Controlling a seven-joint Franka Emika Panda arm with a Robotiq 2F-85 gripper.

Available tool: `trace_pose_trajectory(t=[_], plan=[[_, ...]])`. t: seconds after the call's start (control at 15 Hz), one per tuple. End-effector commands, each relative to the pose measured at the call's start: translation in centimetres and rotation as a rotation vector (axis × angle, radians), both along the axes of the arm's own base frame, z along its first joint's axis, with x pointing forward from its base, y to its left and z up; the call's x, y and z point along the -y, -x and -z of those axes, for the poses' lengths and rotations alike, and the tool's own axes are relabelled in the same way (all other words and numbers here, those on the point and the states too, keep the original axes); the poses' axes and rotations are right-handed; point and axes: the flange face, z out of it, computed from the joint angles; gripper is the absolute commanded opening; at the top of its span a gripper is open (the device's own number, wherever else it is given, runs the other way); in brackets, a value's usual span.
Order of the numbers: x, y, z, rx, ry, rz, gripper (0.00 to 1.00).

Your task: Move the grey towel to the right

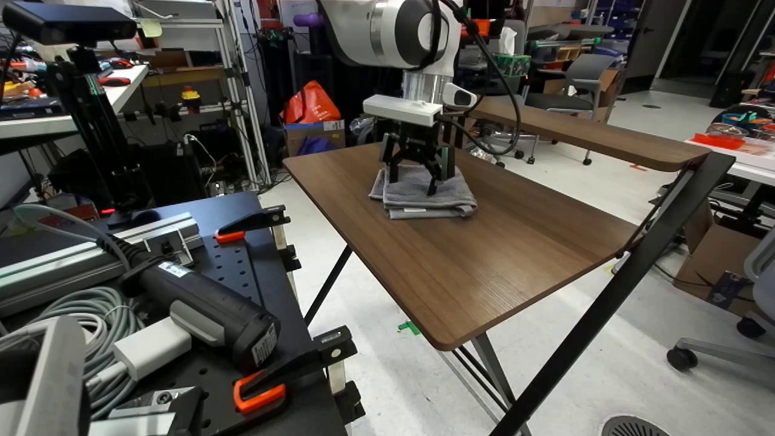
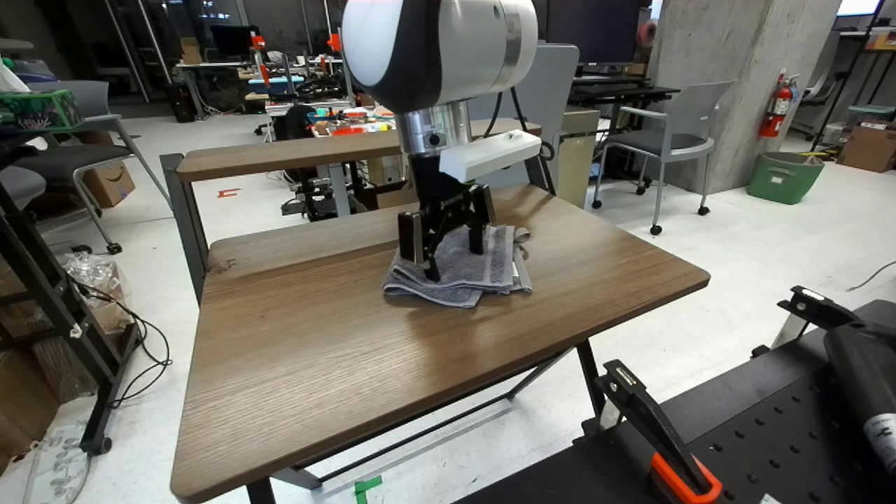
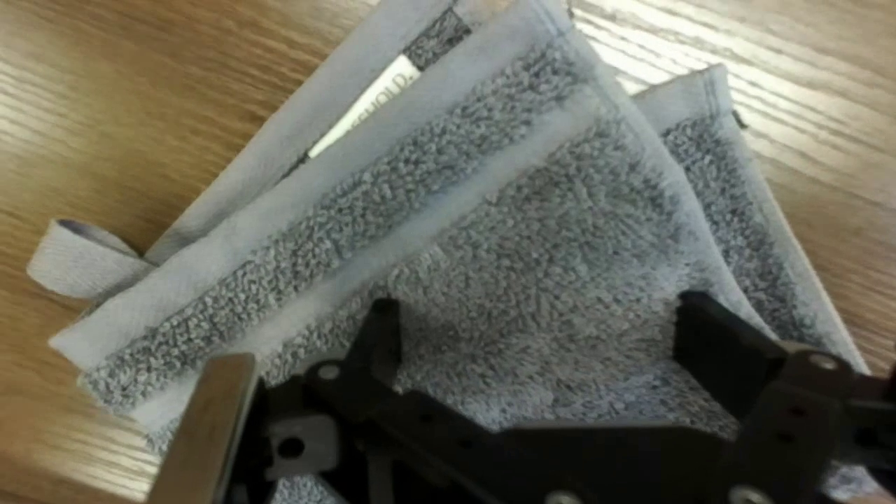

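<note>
Tbl (image 1: 436, 272) holds grey towel (image 3: 532, 210), grpr (image 1: 413, 185) spread over it.

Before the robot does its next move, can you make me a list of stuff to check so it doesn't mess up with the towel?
1. Folded grey towel lying on the wood-grain desk: ok.
2. Fingers spread apart: ok.
3. Towel showing between them in the wrist view: ok.
4. Towel pinched: not ok, it lies loose in the gap.
5. Fingers pressing on the cloth: cannot tell.
</note>
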Motion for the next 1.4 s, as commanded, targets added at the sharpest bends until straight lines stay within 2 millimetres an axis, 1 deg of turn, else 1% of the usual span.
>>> trace_pose_trajectory(t=[0.0,0.27,0.73,0.93,1.0,1.07,1.2,1.27,1.33], plan=[[3.7,1.2,2.1,-0.047,0.047,0.059,1.00],[9.2,3.7,5.0,-0.113,0.073,0.161,1.00],[18.7,6.8,4.3,-0.144,0.104,0.355,1.00],[22.2,8.0,4.2,-0.149,0.108,0.423,1.00],[22.9,8.2,4.0,-0.150,0.109,0.437,1.00],[23.2,8.2,3.8,-0.147,0.107,0.443,1.00],[23.3,8.0,3.0,-0.136,0.103,0.442,1.00],[23.0,7.8,2.1,-0.120,0.098,0.435,1.00],[22.5,7.5,0.8,-0.090,0.104,0.422,1.00]])
